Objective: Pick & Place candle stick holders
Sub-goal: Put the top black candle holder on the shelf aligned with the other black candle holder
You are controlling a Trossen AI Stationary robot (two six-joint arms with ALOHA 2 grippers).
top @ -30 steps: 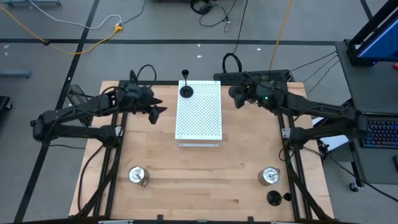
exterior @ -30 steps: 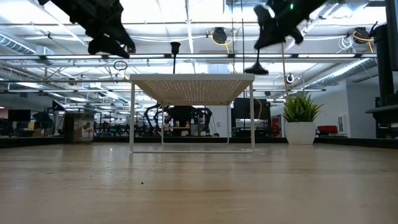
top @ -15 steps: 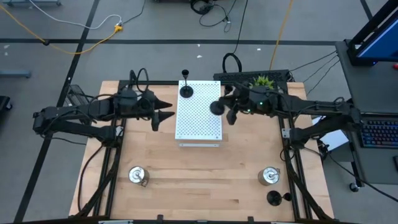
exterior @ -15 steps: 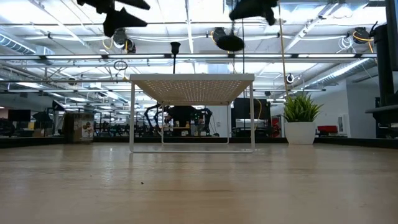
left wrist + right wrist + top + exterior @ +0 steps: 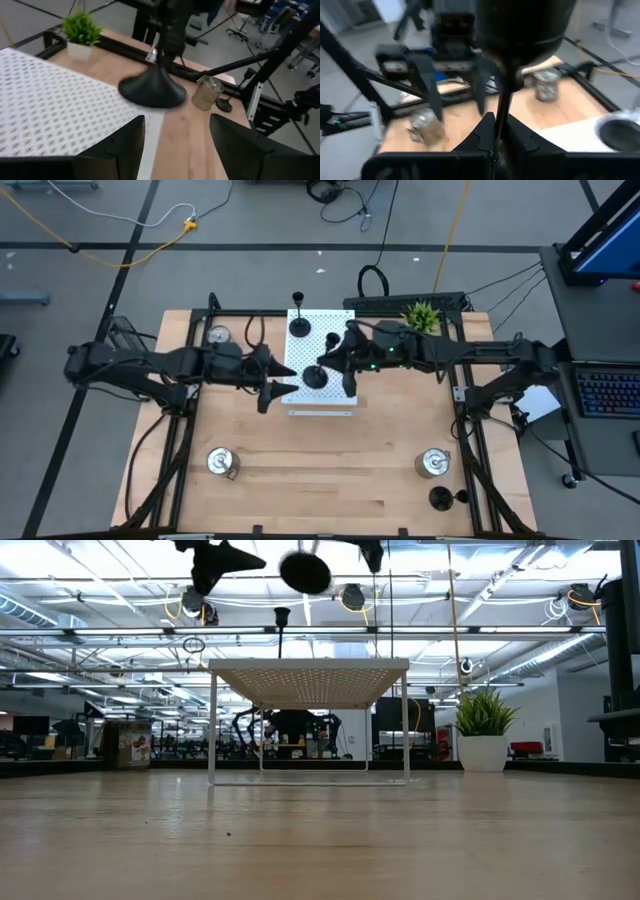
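My right gripper (image 5: 343, 366) is shut on a black candle stick holder (image 5: 315, 377) held above the white perforated board (image 5: 325, 345). My left gripper (image 5: 280, 381) is open and empty at the board's left edge, its fingers pointing at the held holder's round base (image 5: 151, 90). A second black holder (image 5: 299, 326) stands on its base at the board's far end. A third black holder (image 5: 440, 498) stands at the near right. Silver holders stand at the far left (image 5: 217, 335), near left (image 5: 220, 462) and near right (image 5: 432, 463). My right gripper pinches the black holder's thin stem (image 5: 502, 112) between its two fingers. The fingers come from the table's right, slanting down. The holder is lifted clear of the board and tilted, its round base (image 5: 305, 572) turned toward my left gripper.
A small green potted plant (image 5: 422, 312) stands at the far right edge behind my right arm. The board is a raised shelf on thin white legs (image 5: 212, 730). Bare wooden table (image 5: 330, 470) lies between the near silver holders.
My right gripper has carried the black holder from the far right toward the table's left, over the board. The holder has risen and tipped from hanging base-down to tilted. My left gripper has gone right and nearer, to the board's left edge, uncovering the far-left silver holder.
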